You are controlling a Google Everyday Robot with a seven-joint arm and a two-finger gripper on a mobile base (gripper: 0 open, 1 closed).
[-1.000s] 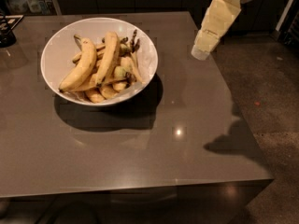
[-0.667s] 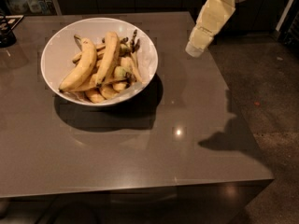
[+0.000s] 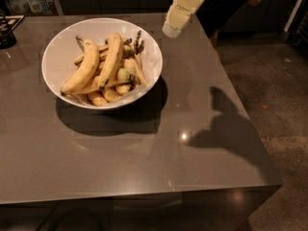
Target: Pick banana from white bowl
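Gripper [image 3: 173, 27]: pale, blocky, hanging over the table's [image 3: 120, 167] far edge, just right of the bowl [image 3: 54, 57]. Open or closed: cannot tell. Banana [image 3: 111, 57]: lower left of gripper, apart from it, lying on top of the heap in the bowl, stem toward the far rim. Skin yellow, brown-speckled, gently curved. Bowl round, smooth, white. Table grey, glossy, flat.

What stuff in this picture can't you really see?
Camera view:
- The gripper, up right of the white bowl: its upper part is cut off by the top edge.
- The small bananas in the bowl: partly hidden under the big bananas, so no count.
- A dark thing on the table: cut off by the left edge.
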